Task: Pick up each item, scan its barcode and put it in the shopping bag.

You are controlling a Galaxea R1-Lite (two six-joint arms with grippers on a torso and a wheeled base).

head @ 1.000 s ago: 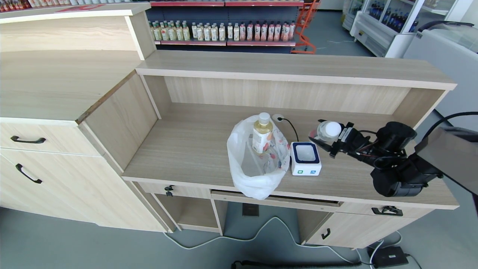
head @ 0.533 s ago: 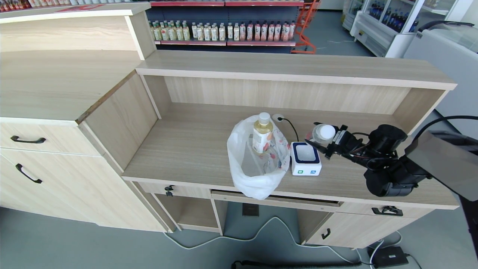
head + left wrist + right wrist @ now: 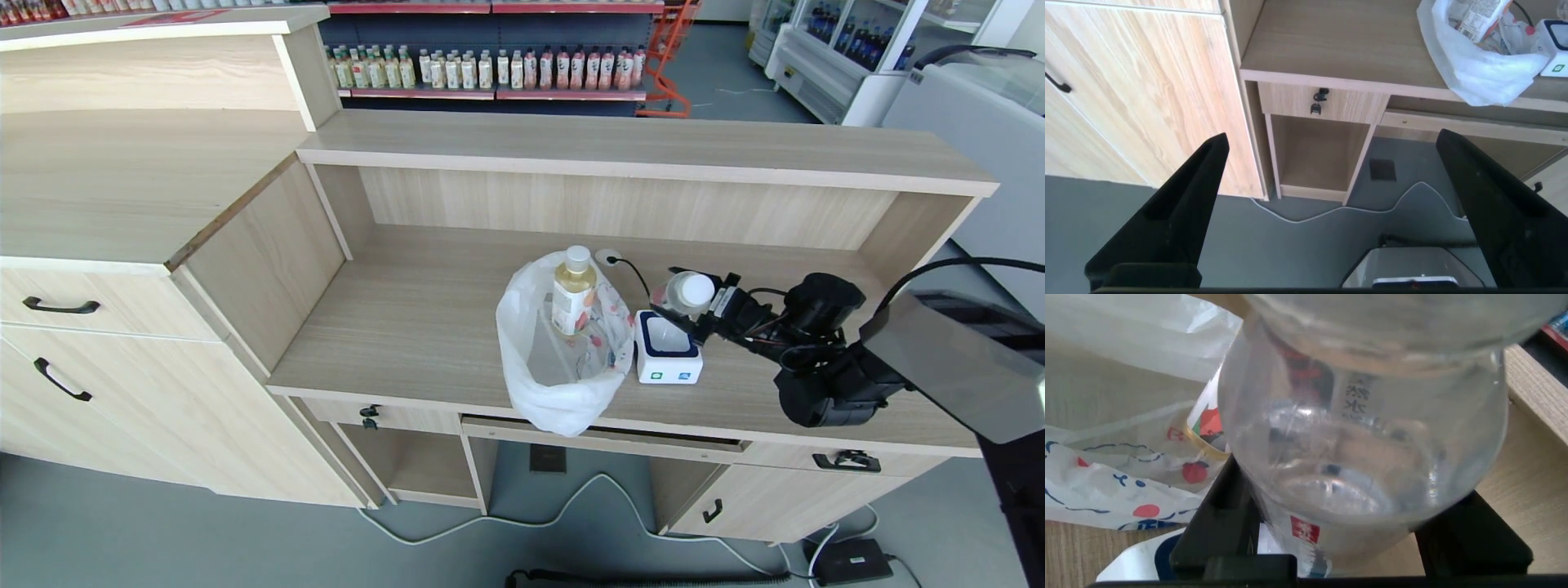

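The right gripper is clenched around a clear plastic bottle with a white cap, holding it by the body with the cap turned up toward me. In the right wrist view the see-through bottle sits snug between the dark jaws, its printed label facing down.

Over the last second the arm has carried the bottle leftward. A second ago it hung off to the right of the small white scanner box with the dark blue window; now it hangs over the scanner's far edge, just above the window and not touching it. I take this to be the scanning step: the bottle is being brought over the reader, and from here I can't tell whether the barcode faces the glass.

Just to the left of the scanner, touching it, the white plastic shopping bag stands open on the pale wooden bench, slumping a little over the front edge. A tea bottle with a yellowish body and white cap stands upright inside it, so one item looks done. The clear bottle has only a short way to go once it has been read.

The left gripper hangs high in front of the bench with its jaws spread wide and nothing between them.
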